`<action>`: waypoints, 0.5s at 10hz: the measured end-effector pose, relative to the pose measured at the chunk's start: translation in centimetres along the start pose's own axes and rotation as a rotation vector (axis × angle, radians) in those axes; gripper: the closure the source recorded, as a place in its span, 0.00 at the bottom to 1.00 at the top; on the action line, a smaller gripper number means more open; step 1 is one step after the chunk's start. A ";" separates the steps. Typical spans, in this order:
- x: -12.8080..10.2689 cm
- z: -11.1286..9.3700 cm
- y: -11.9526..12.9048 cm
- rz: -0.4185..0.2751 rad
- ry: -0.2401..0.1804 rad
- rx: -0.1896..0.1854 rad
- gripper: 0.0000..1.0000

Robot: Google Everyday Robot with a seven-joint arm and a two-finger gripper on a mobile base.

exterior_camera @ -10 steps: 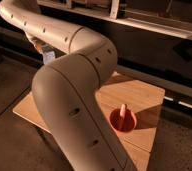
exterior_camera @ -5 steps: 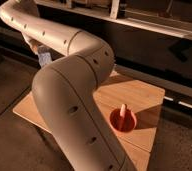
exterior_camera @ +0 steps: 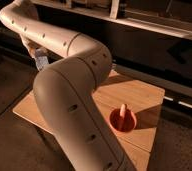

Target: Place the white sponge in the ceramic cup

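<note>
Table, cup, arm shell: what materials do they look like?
Table: pale wood, matte, board seam visible. Cup: orange-red, smooth, likely glazed ceramic, possibly plastic. Arm shell: cream moulded plastic, soft sheen. Gripper sits upper left, partly behind the arm.

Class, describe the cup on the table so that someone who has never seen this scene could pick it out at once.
Find the wooden table behind the big cream robot arm, whose gripper hangs at the upper left of the view. The cup stands on the table just right of the arm. It is the only orange-red thing, with a pale stick standing in it.
</note>
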 end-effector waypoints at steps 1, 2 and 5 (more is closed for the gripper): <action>0.4 0.6 0.1 -0.002 0.012 -0.007 1.00; 0.5 0.9 0.1 -0.004 0.019 -0.009 1.00; 0.8 1.8 0.6 -0.015 0.041 -0.020 1.00</action>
